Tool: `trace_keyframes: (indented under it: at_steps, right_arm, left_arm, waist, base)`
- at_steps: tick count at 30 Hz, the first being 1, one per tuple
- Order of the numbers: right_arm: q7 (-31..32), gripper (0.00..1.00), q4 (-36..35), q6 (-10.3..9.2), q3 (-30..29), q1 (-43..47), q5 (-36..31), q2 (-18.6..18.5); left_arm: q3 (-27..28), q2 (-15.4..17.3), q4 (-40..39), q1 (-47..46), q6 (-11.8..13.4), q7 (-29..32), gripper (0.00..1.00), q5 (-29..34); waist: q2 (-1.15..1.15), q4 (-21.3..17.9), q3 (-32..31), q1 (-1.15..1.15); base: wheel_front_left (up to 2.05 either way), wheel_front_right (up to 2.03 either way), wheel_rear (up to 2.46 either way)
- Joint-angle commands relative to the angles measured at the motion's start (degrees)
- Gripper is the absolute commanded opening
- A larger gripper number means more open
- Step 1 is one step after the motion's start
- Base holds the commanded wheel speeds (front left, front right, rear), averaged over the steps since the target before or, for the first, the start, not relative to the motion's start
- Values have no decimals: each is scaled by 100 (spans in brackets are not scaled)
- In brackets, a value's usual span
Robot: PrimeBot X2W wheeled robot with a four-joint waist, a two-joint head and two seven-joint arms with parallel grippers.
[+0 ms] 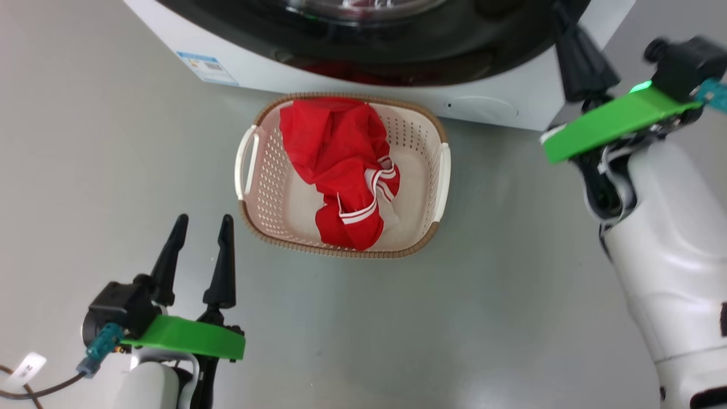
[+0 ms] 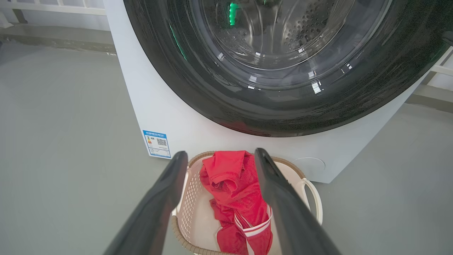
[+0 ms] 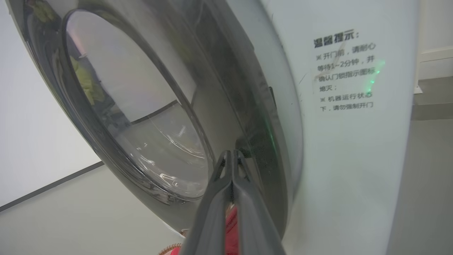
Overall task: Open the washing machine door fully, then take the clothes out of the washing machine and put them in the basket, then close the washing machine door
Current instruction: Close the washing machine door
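Note:
The washing machine door, a glossy black ring around bulging glass, lies flat against the white washing machine; the left wrist view shows the door and machine the same way. Red clothes with white stripes lie in the cream basket on the floor before it. My left gripper is open and holds nothing, short of the basket's near left corner; its fingers frame the clothes and basket. My right gripper is shut, its tips at the door's right rim.
A blue label and a round white cap sit low on the machine's front. A printed notice is stuck on its front. Grey floor surrounds the basket. A cable with a tag trails at the lower left.

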Motion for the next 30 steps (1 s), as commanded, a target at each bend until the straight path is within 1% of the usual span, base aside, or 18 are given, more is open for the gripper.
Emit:
trace_keyframes:
  at_steps: [1,7,14,22,28,30]
  right_arm:
    - [-28,0,-100,8,8,-170,24,68]
    - [-28,0,-56,8,-138,-500,-107,48]
    - [-28,0,-47,8,-204,-621,-178,81]
    - [-28,0,-77,8,-131,-383,-140,41]
    - [-28,0,-158,8,-33,-35,-108,40]
    - [-28,11,-196,8,-14,104,-85,35]
  left_arm:
    - [151,112,-156,-96,-18,-70,100,-72]
    - [50,110,-146,-232,-18,-70,100,-127]
    - [18,110,-138,-316,-18,-70,100,-143]
    - [39,110,-99,-327,-18,-70,100,-147]
    - [67,110,-38,-264,-18,-70,100,-106]
    - [85,110,-18,-232,-18,-70,100,-86]
  waist:
    - [0,41,95,0]
    - [0,133,213,0]
    - [0,158,262,0]
    - [0,119,171,0]
    - [0,58,19,0]
    - [0,33,-43,0]
  base:
    - [0,0,0]
    - [0,0,0]
    - [0,0,0]
    - [0,0,0]
    - [0,0,0]
    - [0,0,0]
